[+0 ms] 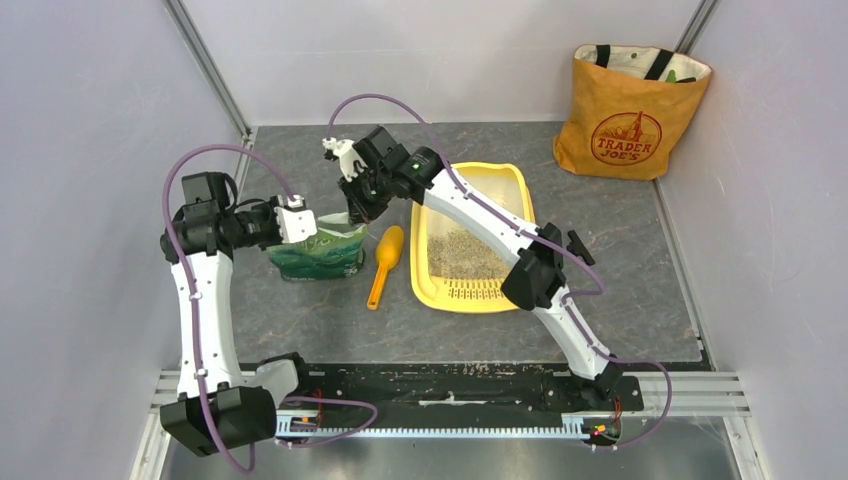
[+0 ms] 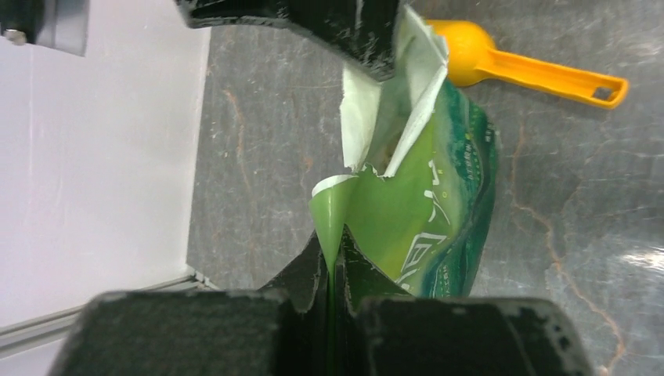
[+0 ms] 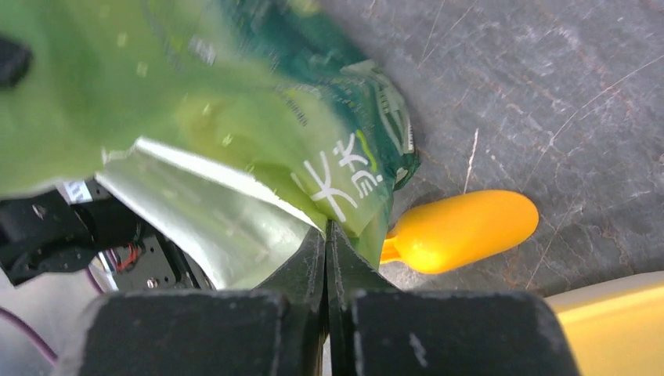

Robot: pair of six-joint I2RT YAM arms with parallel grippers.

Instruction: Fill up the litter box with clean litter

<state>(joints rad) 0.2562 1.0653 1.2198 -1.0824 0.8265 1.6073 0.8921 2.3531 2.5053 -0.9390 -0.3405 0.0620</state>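
Your litter box (image 1: 420, 275) lies flat on the dark surface (image 1: 620, 290), with its slotted grate (image 1: 470, 291) at the end nearest the arm bases. A patch of grey-beige clean litter (image 1: 462, 255) covers its floor just behind that grate. The far end of the floor shows pale where the right arm (image 1: 500, 235), stretched diagonally over the box, does not hide it. To the left of the litter box stands the crinkly green litter bag (image 1: 322, 258), upright, its torn top open and its base seemingly resting on the surface. Both sets of jaws hold it. The left jaws are closed tight on a fold of the top edge, on the side farther from the litter box. The right jaws are clamped shut on the top edge at the side nearer the litter box, with the bag's pale inner lining showing beside them in the right wrist view. The orange-yellow scoop (image 1: 385, 262) lies on the surface between the bag and the litter box, its bowl pointing away from the arm bases, apart from the box's rim. You cannot tell whether it touches the bag. The orange Trader Joe's tote bag (image 1: 628, 115) stands beyond the litter box's far right corner, well apart from it.
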